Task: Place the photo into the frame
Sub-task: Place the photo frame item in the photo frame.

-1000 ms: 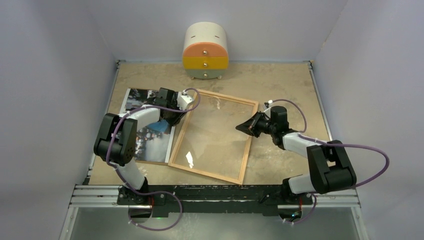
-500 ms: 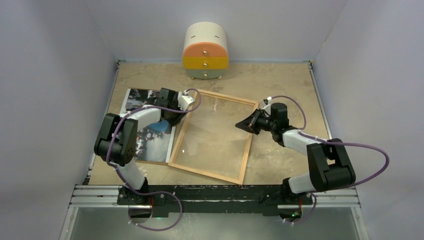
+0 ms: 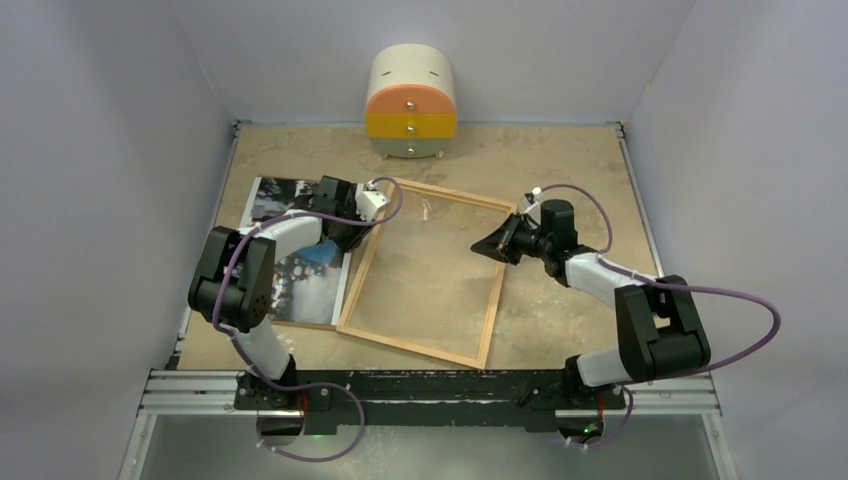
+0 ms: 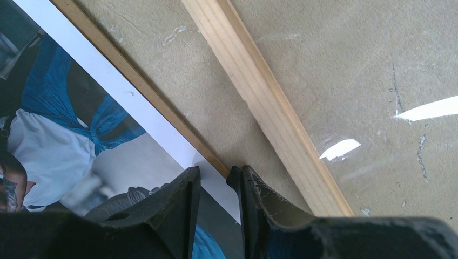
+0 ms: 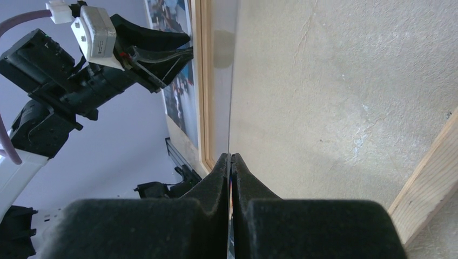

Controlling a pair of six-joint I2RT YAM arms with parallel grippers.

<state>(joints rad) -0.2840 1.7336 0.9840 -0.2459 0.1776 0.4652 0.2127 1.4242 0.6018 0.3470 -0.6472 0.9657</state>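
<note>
The photo (image 3: 297, 277) lies at the left on a brown backing board (image 3: 302, 324); its blue and white print fills the left of the left wrist view (image 4: 54, 118). The light wood frame (image 3: 415, 348) lies flat beside it, its left rail in the left wrist view (image 4: 264, 102). My left gripper (image 3: 352, 233) hangs over the photo's right edge, jaws a narrow gap apart, the white border between them (image 4: 216, 175). My right gripper (image 3: 485, 249) is shut on the right edge of the clear pane (image 3: 430, 265), which it holds tilted over the frame (image 5: 230, 156).
A round cream, orange and yellow drawer cabinet (image 3: 411, 105) stands at the back centre. Walls close the table on the left, right and back. The backing board's brown edge (image 4: 135, 81) runs between photo and frame rail.
The right gripper has shifted slightly back and left with the pane. The glare on the pane near the frame's left rail has moved and gone. The left arm has not moved.
</note>
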